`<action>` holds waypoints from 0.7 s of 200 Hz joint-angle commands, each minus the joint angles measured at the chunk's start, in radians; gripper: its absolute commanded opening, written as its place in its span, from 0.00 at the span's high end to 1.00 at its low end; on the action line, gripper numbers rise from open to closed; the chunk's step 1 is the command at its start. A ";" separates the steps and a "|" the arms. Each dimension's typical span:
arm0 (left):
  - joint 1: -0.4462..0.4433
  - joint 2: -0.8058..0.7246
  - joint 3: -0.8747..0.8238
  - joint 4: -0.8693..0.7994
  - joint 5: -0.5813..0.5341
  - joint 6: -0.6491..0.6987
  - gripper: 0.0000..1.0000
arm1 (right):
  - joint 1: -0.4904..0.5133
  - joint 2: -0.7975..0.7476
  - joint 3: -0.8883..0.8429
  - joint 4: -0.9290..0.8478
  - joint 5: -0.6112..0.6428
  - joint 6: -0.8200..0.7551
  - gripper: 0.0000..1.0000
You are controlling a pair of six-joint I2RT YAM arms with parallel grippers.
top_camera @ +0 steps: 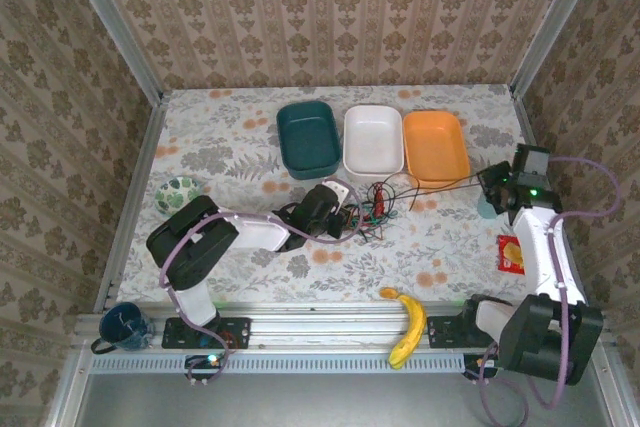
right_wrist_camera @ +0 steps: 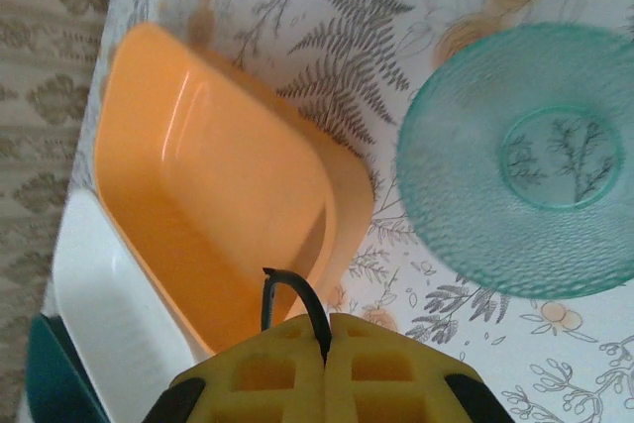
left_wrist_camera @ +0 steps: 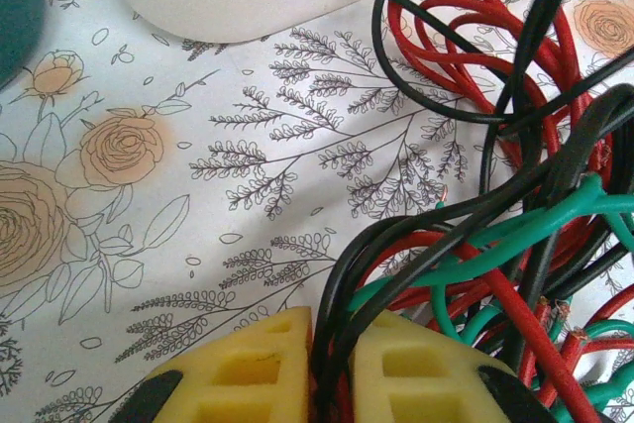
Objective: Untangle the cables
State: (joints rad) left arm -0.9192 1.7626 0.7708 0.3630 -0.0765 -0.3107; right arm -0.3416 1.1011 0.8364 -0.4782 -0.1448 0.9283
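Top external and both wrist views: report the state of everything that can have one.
cables: tangled in one bundle, red, green and black.
left gripper: shut on cables.
right gripper: shut on black cable.
black cable: stretched straight from the bundle to the right gripper.
teal bin: empty.
white bin: empty.
orange bin: empty.
mug: upright.
banana: unpeeled.

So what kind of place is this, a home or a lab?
Most likely a staged robot test cell, not a home: arms bolted to a metal rail, wallpapered panels boxing in a floral table, and props like a banana and tangled cables.
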 commanded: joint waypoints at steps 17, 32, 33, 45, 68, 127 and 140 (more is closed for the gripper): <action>0.102 0.046 -0.107 -0.375 -0.295 -0.070 0.96 | -0.168 -0.029 0.119 0.119 0.246 0.023 1.00; 0.107 0.046 -0.110 -0.394 -0.311 -0.095 1.00 | -0.194 -0.024 0.141 0.097 0.260 0.021 1.00; 0.107 0.046 -0.111 -0.396 -0.314 -0.098 1.00 | -0.195 -0.023 0.143 0.096 0.260 0.021 1.00; 0.119 0.043 -0.114 -0.434 -0.348 -0.143 1.00 | -0.215 -0.020 0.162 0.090 0.269 0.015 1.00; 0.155 0.024 -0.136 -0.520 -0.407 -0.255 1.00 | -0.251 0.001 0.214 0.068 0.274 0.002 1.00; 0.173 -0.002 -0.162 -0.569 -0.411 -0.324 1.00 | -0.314 0.047 0.299 0.045 0.233 -0.013 1.00; 0.174 -0.006 -0.162 -0.559 -0.409 -0.324 1.00 | -0.323 0.044 0.294 0.086 0.182 -0.018 1.00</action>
State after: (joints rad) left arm -0.8482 1.7039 0.7147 0.2619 -0.1875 -0.5648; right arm -0.5678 1.1519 1.0500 -0.6365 -0.2150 0.9352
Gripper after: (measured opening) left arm 0.097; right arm 0.065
